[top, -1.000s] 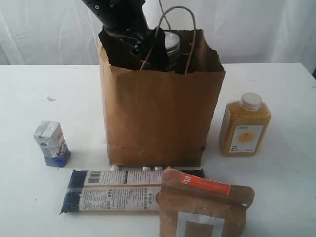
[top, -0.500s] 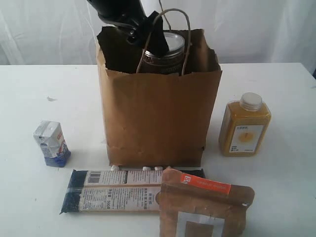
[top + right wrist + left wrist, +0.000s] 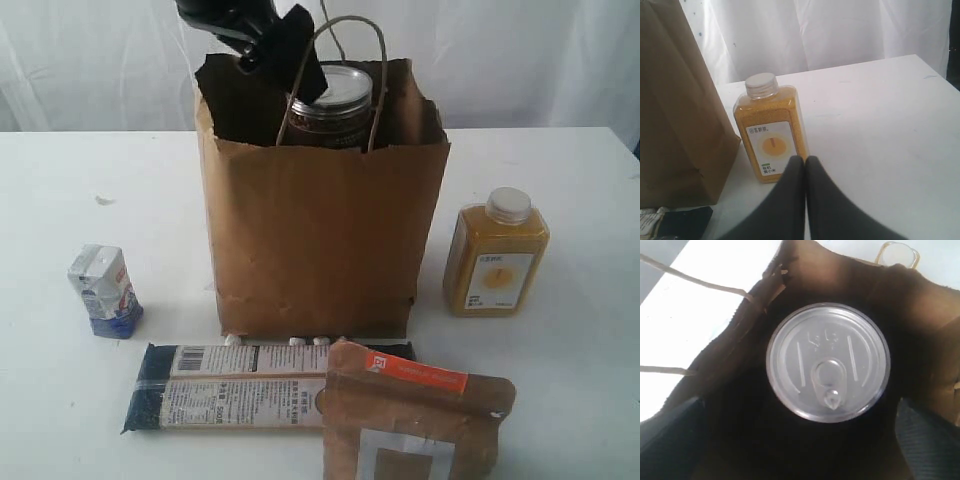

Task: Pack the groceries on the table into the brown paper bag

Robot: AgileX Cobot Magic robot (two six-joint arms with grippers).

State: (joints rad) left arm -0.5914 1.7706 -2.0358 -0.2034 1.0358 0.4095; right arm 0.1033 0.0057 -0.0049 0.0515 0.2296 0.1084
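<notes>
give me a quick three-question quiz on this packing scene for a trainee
1. True or false: the dark can stands inside the brown paper bag.
2. Which item stands right of the bag in the exterior view? A small white-blue carton; B orange juice bottle; C long dark-blue packet.
3. Is the right gripper open or shut?
Key: 1 true; 2 B; 3 shut.
</notes>
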